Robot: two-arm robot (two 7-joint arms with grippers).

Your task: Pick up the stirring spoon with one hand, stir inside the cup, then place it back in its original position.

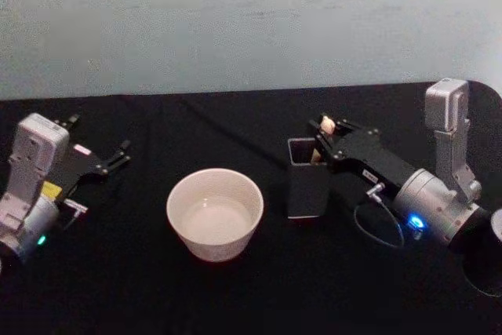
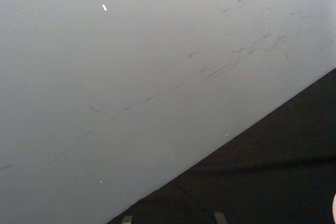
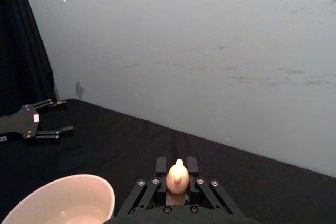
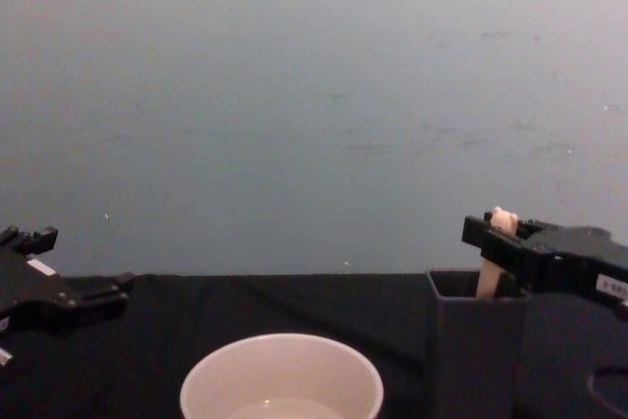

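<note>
Beige stirring spoon point(image 3: 177, 178) sits pinched in right claw point(image 3: 177, 167); head view shows left claw point(image 1: 118, 154) wide.

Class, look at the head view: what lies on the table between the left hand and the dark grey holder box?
The cream cup sits between the left hand and the holder box; black tablecloth shows around it.

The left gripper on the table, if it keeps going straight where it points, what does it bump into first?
Probably nothing close: the left gripper, open, points across bare black table toward the wall, passing behind the cup.
</note>
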